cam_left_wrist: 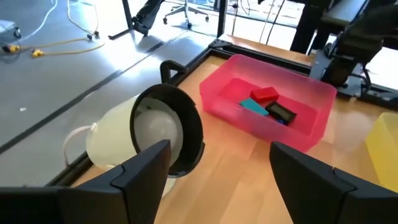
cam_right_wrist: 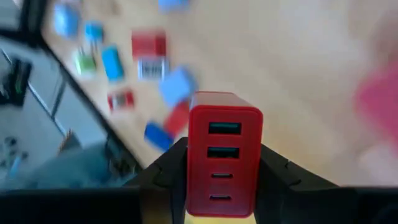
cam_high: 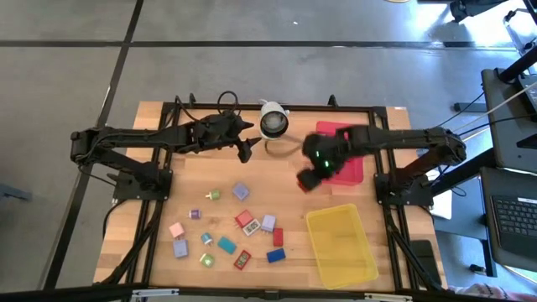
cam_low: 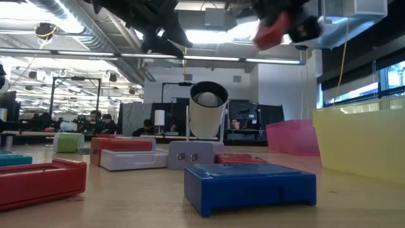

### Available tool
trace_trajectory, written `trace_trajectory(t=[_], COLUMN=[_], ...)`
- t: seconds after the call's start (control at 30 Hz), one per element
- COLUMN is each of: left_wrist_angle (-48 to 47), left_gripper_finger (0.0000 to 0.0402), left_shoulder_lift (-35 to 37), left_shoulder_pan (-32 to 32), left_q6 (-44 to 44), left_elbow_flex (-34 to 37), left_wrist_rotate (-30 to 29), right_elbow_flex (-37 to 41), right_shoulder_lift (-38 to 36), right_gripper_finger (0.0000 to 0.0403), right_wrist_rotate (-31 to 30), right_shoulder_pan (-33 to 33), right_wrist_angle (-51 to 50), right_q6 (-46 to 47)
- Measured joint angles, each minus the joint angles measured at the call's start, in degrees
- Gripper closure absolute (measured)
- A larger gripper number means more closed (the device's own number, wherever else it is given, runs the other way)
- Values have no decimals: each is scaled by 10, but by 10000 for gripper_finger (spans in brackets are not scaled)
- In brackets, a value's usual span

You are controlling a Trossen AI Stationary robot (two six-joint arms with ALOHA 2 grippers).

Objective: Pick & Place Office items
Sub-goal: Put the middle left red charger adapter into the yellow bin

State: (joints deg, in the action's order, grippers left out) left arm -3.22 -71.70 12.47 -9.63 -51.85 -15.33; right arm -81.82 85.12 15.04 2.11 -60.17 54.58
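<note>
On wooden table [cam_high: 336, 126], scattered office items [cam_high: 243, 222]

Right hand up over the red tray, left one parked by the lamp

Right hand [cam_high: 309, 178] grips a red block [cam_high: 305, 182] at the red tray's [cam_high: 351, 172] left edge, center-right. Left hand [cam_high: 244, 151] sits beside the white lamp [cam_high: 273, 120], upper center. Loose blocks [cam_high: 243, 222] lower center; yellow tray [cam_high: 340, 245] lower right.
</note>
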Motion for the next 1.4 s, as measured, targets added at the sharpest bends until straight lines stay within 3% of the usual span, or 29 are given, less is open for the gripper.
trace_trajectory(t=[0.4,0.5,0.63,0.73,0.97,1.13,1.4], left_wrist_angle=[0,-2,-5,-9,-36,-57,-81], left_gripper_finger=[139,140,143,146,152,158,166], left_shoulder_lift=[0,0,0,0,0,0,0], left_shoulder_pan=[0,0,0,0,0,0,0], left_q6=[44,44,44,44,44,29,29], left_elbow_flex=[0,0,0,0,0,0,1], left_wrist_rotate=[-2,-2,-1,-1,0,0,0], right_elbow_flex=[17,57,113,129,165,183,183], right_shoulder_lift=[15,35,66,85,126,149,154], right_gripper_finger=[275,275,275,275,275,275,255], right_wrist_rotate=[20,63,163,200,171,184,113], right_shoulder_pan=[164,182,198,205,202,194,193], right_wrist_angle=[-57,-44,-15,-5,31,73,94], right_q6=[272,304,320,312,287,258,223])
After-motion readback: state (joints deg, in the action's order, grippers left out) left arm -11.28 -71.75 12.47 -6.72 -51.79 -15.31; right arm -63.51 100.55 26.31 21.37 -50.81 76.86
